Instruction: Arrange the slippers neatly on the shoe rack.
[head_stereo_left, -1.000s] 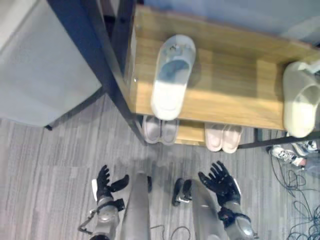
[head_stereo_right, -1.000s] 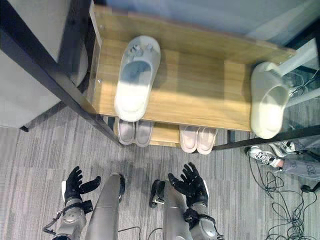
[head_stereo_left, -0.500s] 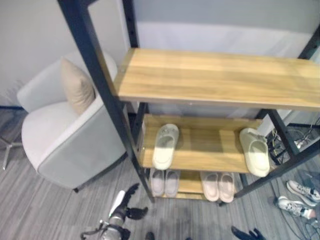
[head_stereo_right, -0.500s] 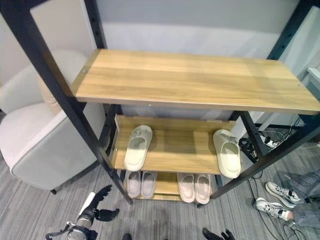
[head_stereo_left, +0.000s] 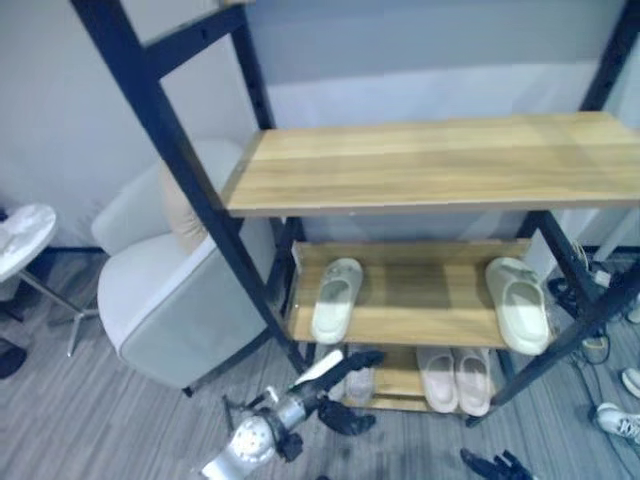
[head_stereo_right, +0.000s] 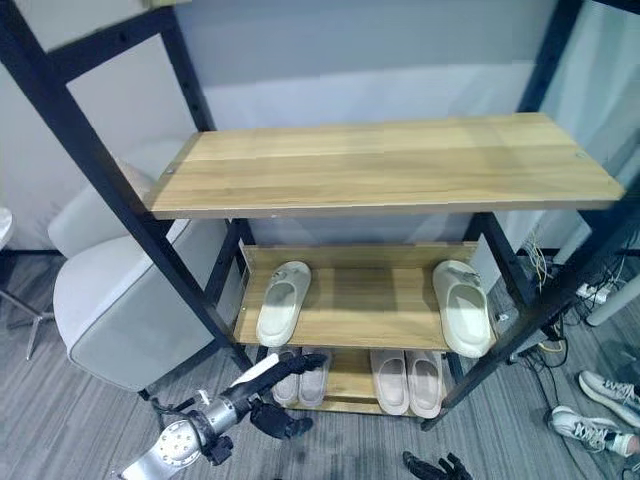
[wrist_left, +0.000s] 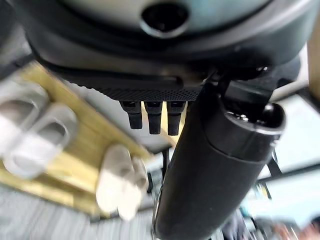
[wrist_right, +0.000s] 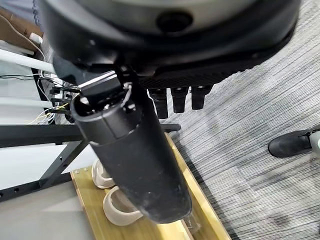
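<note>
below, two smooth cream slippers (head_stereo_right: 283, 302) rest on wood-grain shoe rack (head_stereo_right: 380, 170).

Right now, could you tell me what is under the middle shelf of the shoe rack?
Two pale slipper pairs sit on the bottom shelf: one pair in plain sight, the other pair partly covered by the left hand.

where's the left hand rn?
In the right eye view, the left hand is low on the robot's left, fingers extended toward the pale slipper pair on the rack's bottom shelf.
</note>
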